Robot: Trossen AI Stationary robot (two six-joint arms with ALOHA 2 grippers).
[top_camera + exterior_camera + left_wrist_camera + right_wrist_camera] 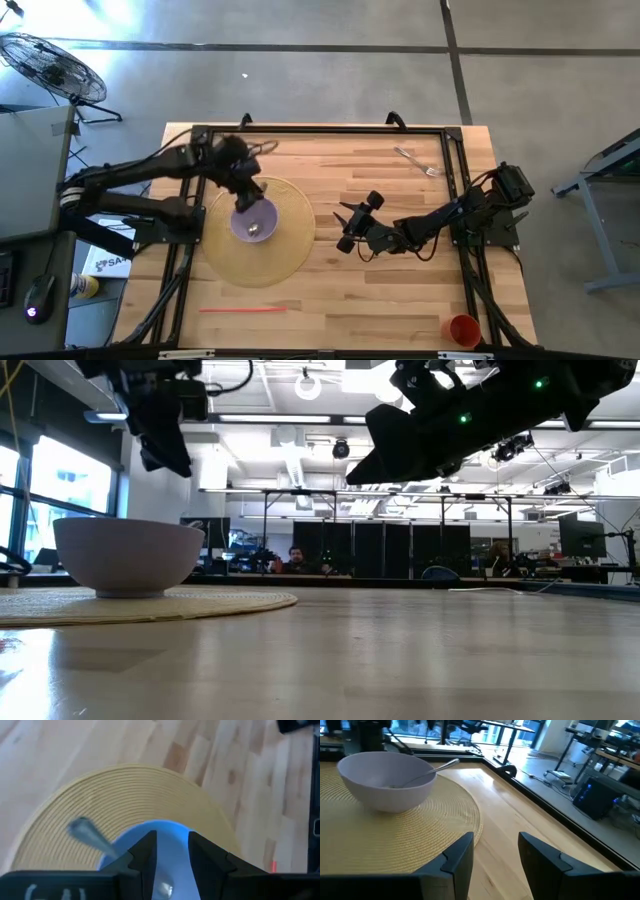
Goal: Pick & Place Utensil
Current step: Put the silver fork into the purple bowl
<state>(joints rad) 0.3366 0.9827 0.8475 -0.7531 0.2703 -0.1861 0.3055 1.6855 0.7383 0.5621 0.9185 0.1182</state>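
We find the pale lavender round bowl [253, 221] standing on the round woven straw placemat [285, 250], which lies on the left half of the light wooden plank counter [330, 290]. Inside the bowl lies a metal spoon [427, 773]; its bowl end rests at the bottom and its handle leans up against the rim, as the right wrist view shows.

The left pincer [171, 851] hangs directly above the bowl. Its two dark fingers [145, 855] stand a narrow gap apart, released and holding nothing; in the left wrist view the spoon handle lies just beside them, but we see no contact. In the low view this pincer [165, 440] sits clear above the bowl's rim.

The right pincer [350, 222] hovers over the middle of the counter, just past the placemat's right edge and pointed toward the bowl. Its fingers [460, 855] are spread moderately wide and grasp nothing; bare counter and the mat's edge show between them.

Elsewhere on the counter we note a metal fork [417, 161] near the far right corner, a thin red straw-like stick [243, 309] lying near the front edge on the left, and a small red cup [462, 329] at the front right corner. All three lie well apart from both pincers.
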